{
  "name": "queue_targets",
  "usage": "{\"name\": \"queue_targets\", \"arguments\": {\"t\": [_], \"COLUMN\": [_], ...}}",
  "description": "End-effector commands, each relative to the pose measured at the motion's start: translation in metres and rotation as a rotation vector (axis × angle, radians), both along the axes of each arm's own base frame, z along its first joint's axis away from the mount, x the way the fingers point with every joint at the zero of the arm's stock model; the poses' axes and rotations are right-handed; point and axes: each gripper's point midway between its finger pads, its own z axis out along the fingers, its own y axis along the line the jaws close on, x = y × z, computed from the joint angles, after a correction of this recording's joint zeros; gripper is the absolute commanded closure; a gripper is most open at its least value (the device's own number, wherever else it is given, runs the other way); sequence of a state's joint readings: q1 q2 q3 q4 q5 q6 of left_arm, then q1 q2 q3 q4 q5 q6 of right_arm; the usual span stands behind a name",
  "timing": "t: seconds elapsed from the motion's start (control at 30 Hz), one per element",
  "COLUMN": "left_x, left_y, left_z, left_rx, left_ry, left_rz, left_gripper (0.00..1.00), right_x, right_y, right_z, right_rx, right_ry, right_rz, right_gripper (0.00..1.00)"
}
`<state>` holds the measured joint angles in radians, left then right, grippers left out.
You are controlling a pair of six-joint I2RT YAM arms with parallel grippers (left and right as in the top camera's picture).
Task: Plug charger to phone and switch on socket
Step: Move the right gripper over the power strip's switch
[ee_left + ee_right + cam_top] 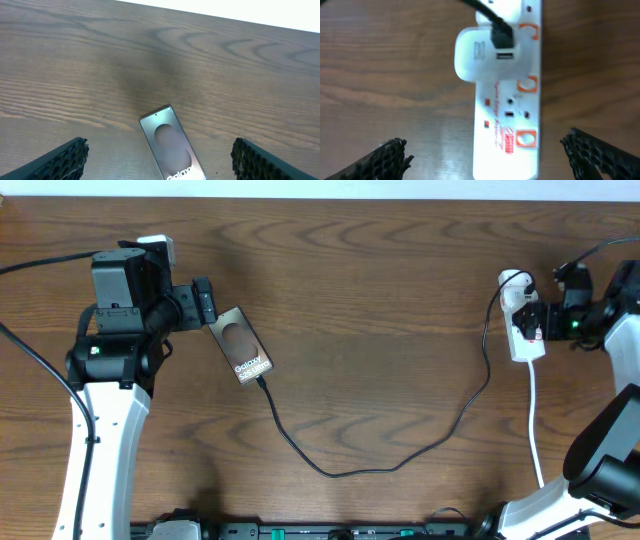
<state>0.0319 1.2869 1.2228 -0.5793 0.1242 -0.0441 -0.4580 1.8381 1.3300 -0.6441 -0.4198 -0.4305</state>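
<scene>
Dark wood-grain table [380, 270] fills the scene, and we see both arms reaching in from its near edge. The phone [240, 345] lies flat on the left part of the table, screen side up, set at an angle with its "Galaxy" lettering towards the lower end. The left gripper [205, 302] hovers at the phone's upper end with its jaws spread wide; in the left wrist view its fingers [65, 160] stand well apart on either side of the phone and hold nothing. The charger [400, 465] meets the phone's lower short edge, though we cannot tell whether the tip is fully seated. From there it loops across the table and climbs to the socket [522, 320] on the right. There its black plug [501, 37] sits in a white adapter [475, 55] pushed into the strip, beside the red switch marks. A white cord [535, 430] runs from the socket towards the near edge. The right gripper [490, 159] hangs over the socket, jaws fully spread and empty.
</scene>
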Motion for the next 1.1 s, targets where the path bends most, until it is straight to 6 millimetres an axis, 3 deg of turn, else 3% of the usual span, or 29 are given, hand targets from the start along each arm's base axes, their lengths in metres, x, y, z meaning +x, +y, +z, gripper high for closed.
{"name": "queue_targets", "arguments": {"t": [0.0, 0.4, 0.8, 0.9, 1.07], "left_x": [0.001, 0.001, 0.001, 0.001, 0.001], "left_y": [0.003, 0.003, 0.003, 0.003, 0.003], "left_z": [0.002, 0.002, 0.002, 0.002, 0.002], "left_rx": [0.022, 0.021, 0.022, 0.022, 0.022], "left_ry": [-0.005, -0.005, -0.005, -0.005, -0.005], "left_rz": [0.000, -0.001, -0.001, 0.000, -0.001], "left_gripper": [0.08, 0.08, 0.08, 0.08, 0.08], "right_x": [0.000, 0.017, 0.039, 0.043, 0.045], "right_y": [0.012, 0.001, 0.009, 0.013, 0.017], "right_z": [-0.005, -0.003, -0.058, -0.067, -0.066], "right_rx": [0.035, 0.039, 0.076, 0.082, 0.069], "right_ry": [-0.035, -0.058, 0.081, 0.093, 0.087], "right_rz": [0.059, -0.010, 0.032, 0.042, 0.071], "right_gripper": [0.01, 0.01, 0.01, 0.01, 0.01]}}
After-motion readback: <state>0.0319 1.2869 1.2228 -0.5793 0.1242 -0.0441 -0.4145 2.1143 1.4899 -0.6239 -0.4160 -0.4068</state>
